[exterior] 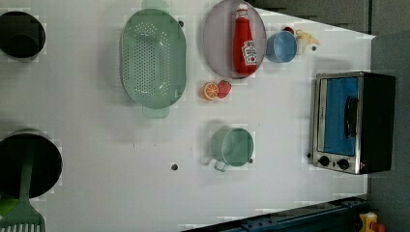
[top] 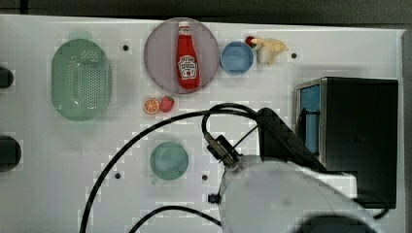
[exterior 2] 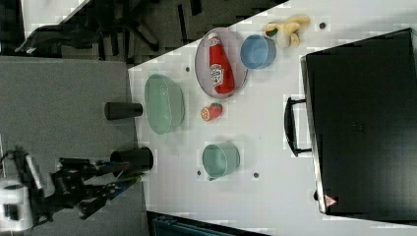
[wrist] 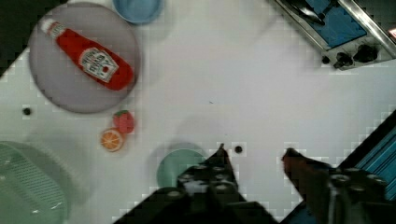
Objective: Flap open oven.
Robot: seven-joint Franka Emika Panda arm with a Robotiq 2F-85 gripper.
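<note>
Carried a white label with dark lettering too small to read: the red ketchup bottle (top: pixel 186 56), lying on the grey plate (top: pixel 160 58) at the far side of the table in the top view. Showed the same label on the bottle's belly in the left view and in the wrist view, the words again illegible. Bore a small red triangular warning sign (exterior 2: pixel 329 200), symbol not legible, on the near corner of the oven (exterior 2: pixel 364 123) in the right view. Otherwise found no readable text, number or brand.
</note>
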